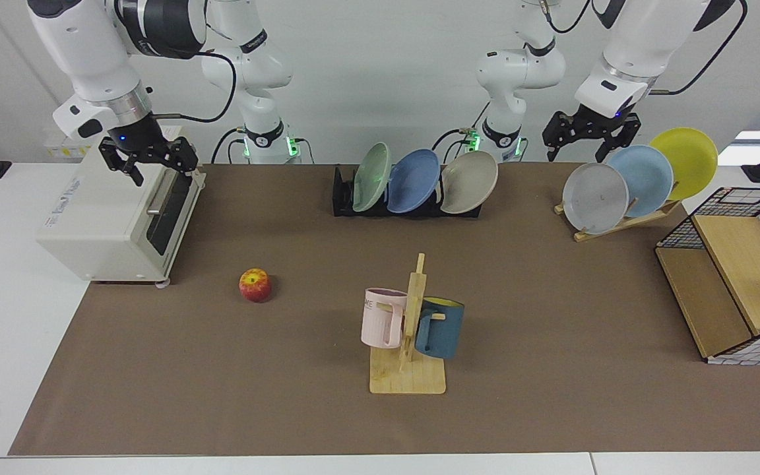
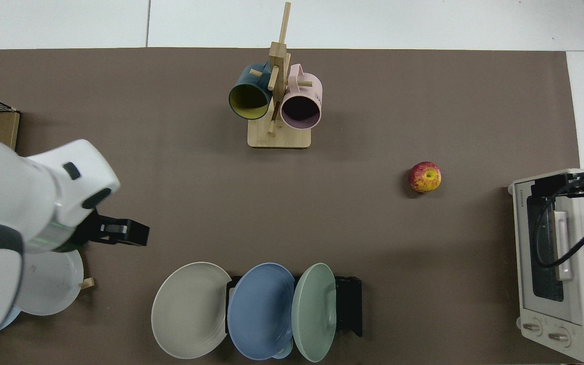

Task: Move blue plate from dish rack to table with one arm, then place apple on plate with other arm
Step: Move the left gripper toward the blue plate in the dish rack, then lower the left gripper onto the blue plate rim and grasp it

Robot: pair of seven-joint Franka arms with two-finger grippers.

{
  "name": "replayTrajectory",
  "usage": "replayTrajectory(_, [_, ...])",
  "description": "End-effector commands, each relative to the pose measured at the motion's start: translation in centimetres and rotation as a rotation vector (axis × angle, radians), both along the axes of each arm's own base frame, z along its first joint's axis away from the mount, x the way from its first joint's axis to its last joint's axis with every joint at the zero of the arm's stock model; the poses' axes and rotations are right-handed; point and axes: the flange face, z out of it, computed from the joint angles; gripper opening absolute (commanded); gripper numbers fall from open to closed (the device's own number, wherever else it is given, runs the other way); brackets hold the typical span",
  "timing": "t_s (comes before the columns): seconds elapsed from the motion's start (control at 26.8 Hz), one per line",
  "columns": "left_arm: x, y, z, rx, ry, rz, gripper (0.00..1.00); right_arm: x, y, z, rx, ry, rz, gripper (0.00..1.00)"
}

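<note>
Blue plate (image 1: 413, 180): I see it racked in the dish rack (image 1: 342, 196), twelve o'clock, between green and grey plates.
Left gripper (image 1: 585, 136): spread, empty, two o'clock.
Right gripper (image 1: 150, 160): spread, waiting at ten o'clock.
Apple (image 1: 255, 285): on mat, nine o'clock.
Risk: I could clip neighbouring plates.

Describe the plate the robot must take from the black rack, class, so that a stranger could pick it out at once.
Find the low black slotted dish rack at the back middle of the brown mat. Three plates lean in it, and the round periwinkle-blue plate is the middle one. The pale green plate and the beige-grey plate flank it; only it is blue.
</note>
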Motion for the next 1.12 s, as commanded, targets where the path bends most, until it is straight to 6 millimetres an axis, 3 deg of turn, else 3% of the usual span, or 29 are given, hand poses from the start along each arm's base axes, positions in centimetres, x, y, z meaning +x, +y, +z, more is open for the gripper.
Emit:
replayTrajectory(0.0, [-5.0,-4.9,-3.9,0.024,-0.041,-0.004,1.0,0.0,0.2,0.3,-0.009,-0.016,-0.01,1.0])
replayTrajectory(0.34, [-9.8,-10.8,-10.4,-0.008,-0.077,0.004,1.0,0.4,0.5,0.4,-0.009,-0.044,0.0,1.0])
replayTrajectory(0.52, [-10.9,-12.4,-12.9,-0.057,-0.074,0.041,1.0,0.4,0.5,0.4,-0.01,-0.045,0.0,1.0])
replayTrajectory(0.67, [-13.1,-14.1,-17.4,-0.036,-0.061,0.055,1.0,0.5,0.6,0.4,-0.008,-0.045,0.001,1.0])
replayTrajectory(0.86, [-14.7,-15.0,-20.1,-0.036,-0.066,0.079,0.98,0.5,0.6,0.4,-0.008,-0.045,0.001,1.0])
replayTrajectory(0.93, [-14.9,-15.0,-20.3,-0.037,-0.053,0.085,0.87,0.4,0.6,0.5,-0.008,-0.047,0.001,1.0])
replayTrajectory(1.08, [-15.2,-14.9,-20.4,-0.028,-0.03,0.088,0.48,0.5,0.6,0.4,-0.006,-0.046,0.001,1.0])
